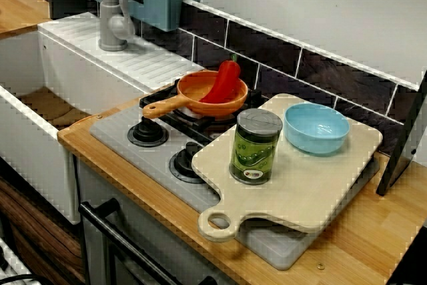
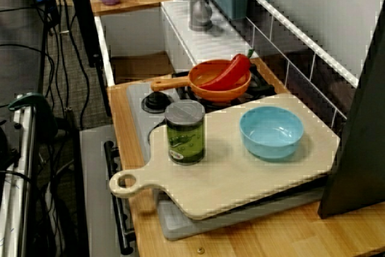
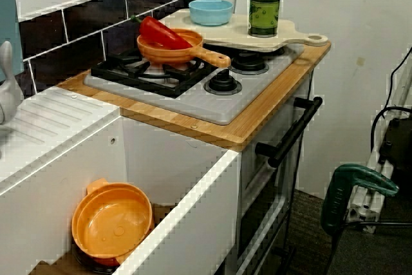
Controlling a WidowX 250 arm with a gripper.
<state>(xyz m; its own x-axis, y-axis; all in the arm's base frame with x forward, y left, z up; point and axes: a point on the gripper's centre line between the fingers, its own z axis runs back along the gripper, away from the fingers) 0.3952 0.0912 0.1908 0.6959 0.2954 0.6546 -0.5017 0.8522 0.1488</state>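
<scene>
Only the gripper's fingertips show, at the top edge of the view. An orange frying pan (image 1: 193, 93) stands on the back burner of the toy stove (image 1: 127, 139) with a red pepper (image 1: 224, 81) leaning in it, handle pointing toward the sink. A pale wooden cutting board (image 1: 300, 188) lies over the stove's right side. On it stand an upright green can (image 1: 255, 146) with a grey lid and an empty light-blue bowl (image 1: 317, 127). The view from the sink side shows the same pan (image 3: 177, 54), pepper (image 3: 161, 32), can (image 3: 264, 12) and bowl (image 3: 211, 11).
A white sink (image 3: 193, 223) left of the stove holds an orange pot (image 3: 112, 220); a grey faucet (image 1: 113, 21) stands behind it. A dark slanted slab (image 2: 361, 124) rises right of the board. A dark tiled wall (image 1: 320, 65) backs the counter. An oven handle (image 3: 290, 133) juts out in front.
</scene>
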